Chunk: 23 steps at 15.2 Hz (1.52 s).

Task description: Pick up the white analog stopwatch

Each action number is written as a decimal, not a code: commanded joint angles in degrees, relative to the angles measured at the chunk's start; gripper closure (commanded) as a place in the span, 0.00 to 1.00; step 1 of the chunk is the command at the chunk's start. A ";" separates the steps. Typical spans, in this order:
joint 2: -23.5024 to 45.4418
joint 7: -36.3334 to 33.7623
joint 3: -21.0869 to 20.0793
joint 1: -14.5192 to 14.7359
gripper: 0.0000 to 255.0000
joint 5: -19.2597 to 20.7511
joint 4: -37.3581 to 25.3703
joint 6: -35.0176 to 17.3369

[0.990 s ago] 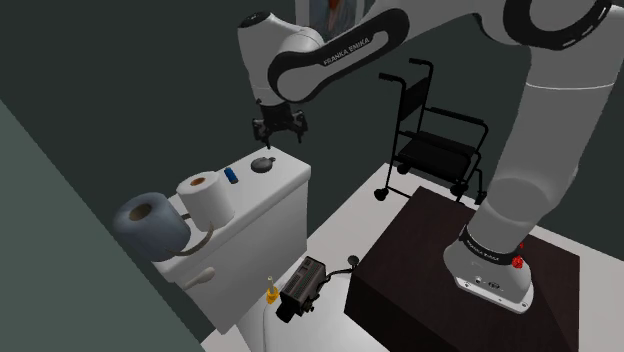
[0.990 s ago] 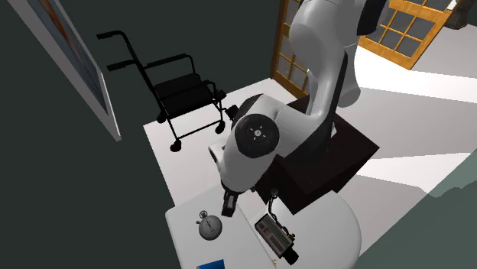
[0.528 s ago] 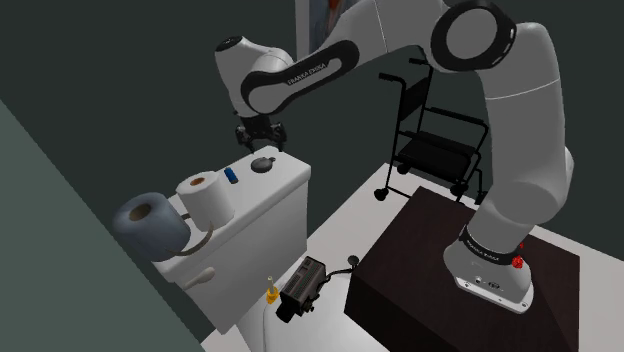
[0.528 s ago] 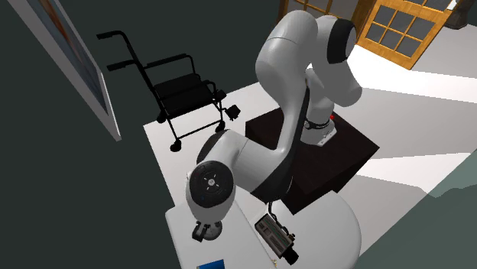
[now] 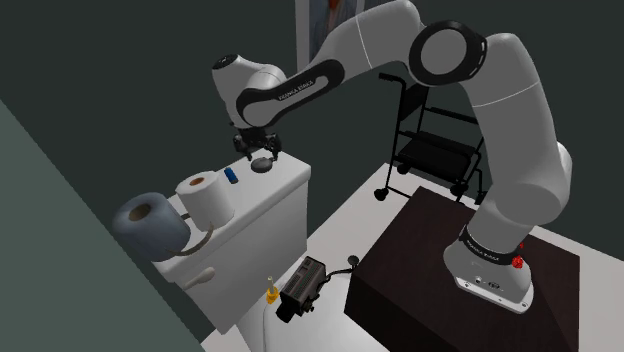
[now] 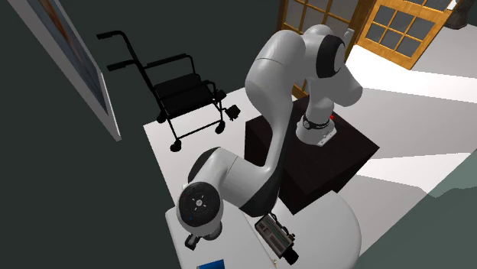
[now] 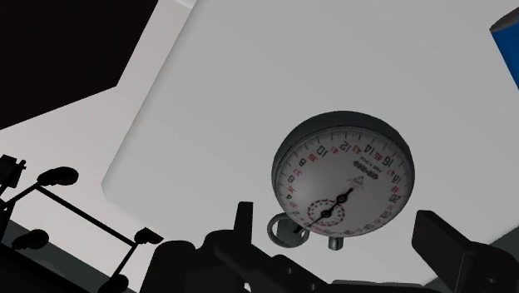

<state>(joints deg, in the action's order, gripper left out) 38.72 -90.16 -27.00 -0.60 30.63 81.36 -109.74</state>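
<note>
A dark-walled room is seen, with a white tank lid point(image 5: 288, 178) as the working surface. The stopwatch point(image 7: 343, 179) is laid face up on the lid, and the hand point(image 7: 341, 226) is held just above it with its fingers spread wide to either side, nothing being grasped. A blue thing point(image 5: 230, 176) is set near the stopwatch, two paper rolls point(image 5: 205, 195) are stood further along the lid, and a camera point(image 5: 303, 285) is placed lower down, beside the stand point(image 5: 430, 260).
</note>
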 commanded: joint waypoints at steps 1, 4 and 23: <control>0.95 -0.53 0.32 0.11 0.00 0.52 0.54 -1.39; 1.03 -0.49 0.33 0.13 1.00 0.52 0.38 -1.32; -1.94 1.46 -0.69 0.01 1.00 -1.21 -2.55 4.10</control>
<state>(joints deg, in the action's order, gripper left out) 37.02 -88.93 -27.60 -0.64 29.60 79.32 -106.35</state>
